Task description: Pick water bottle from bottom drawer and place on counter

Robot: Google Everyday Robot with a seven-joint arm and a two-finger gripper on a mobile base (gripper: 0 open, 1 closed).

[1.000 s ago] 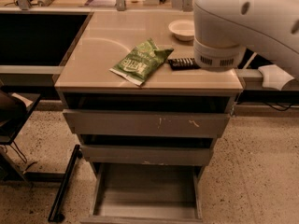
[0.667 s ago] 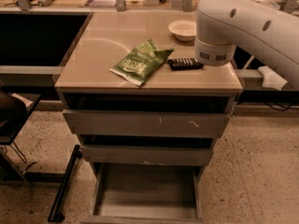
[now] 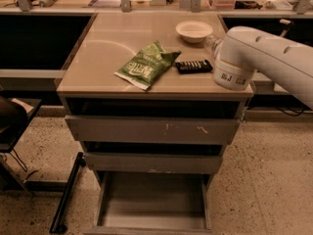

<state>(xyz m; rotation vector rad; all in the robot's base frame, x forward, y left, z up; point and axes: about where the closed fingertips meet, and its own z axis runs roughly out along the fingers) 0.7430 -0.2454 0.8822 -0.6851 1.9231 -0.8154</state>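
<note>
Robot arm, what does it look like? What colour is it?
The arm is a fat, smooth white tube with small dark dots along its top. Its round end has a ring around it and tiny dark markings I cannot read. The gripper is hidden behind that end, over the right edge of the counter.

you see the clear water bottle at the right rear of the counter, half behind the arm that hides the gripper. the grey bottom drawer stands open.
</note>
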